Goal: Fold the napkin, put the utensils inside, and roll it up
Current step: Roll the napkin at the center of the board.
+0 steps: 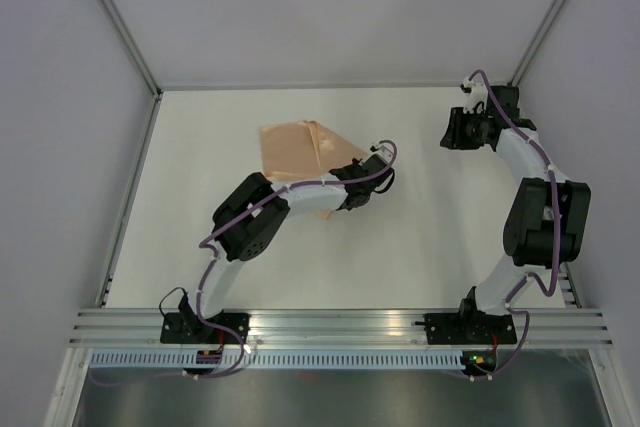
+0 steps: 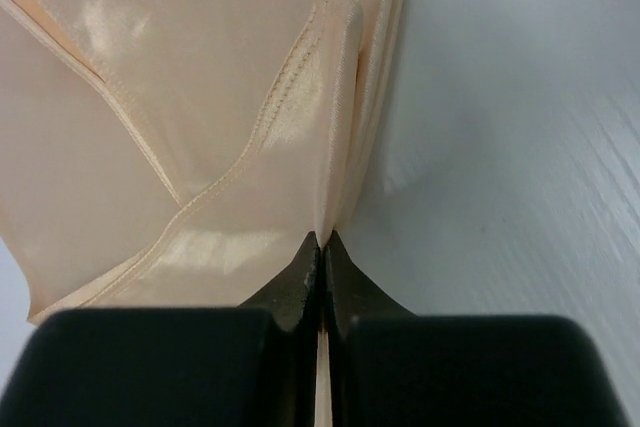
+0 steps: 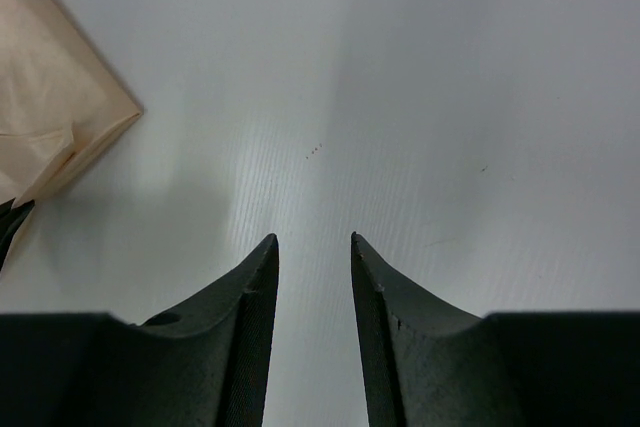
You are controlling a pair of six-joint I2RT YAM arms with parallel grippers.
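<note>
The peach-orange napkin (image 1: 298,150) lies partly folded over on the white table, left of centre. My left gripper (image 1: 352,195) is at its right edge and is shut on a raised fold of the cloth. In the left wrist view the closed gripper (image 2: 325,238) pinches the hemmed napkin (image 2: 200,97), with cloth running down between the jaws. My right gripper (image 1: 449,132) is open and empty above bare table at the far right. In the right wrist view this gripper (image 3: 313,239) is apart from the napkin corner (image 3: 50,97) at the upper left. The utensils are out of view.
Grey walls (image 1: 60,97) with metal frame posts close in the table on three sides. An aluminium rail (image 1: 330,327) with both arm bases runs along the near edge. The white table (image 1: 420,237) shows bare between the two arms.
</note>
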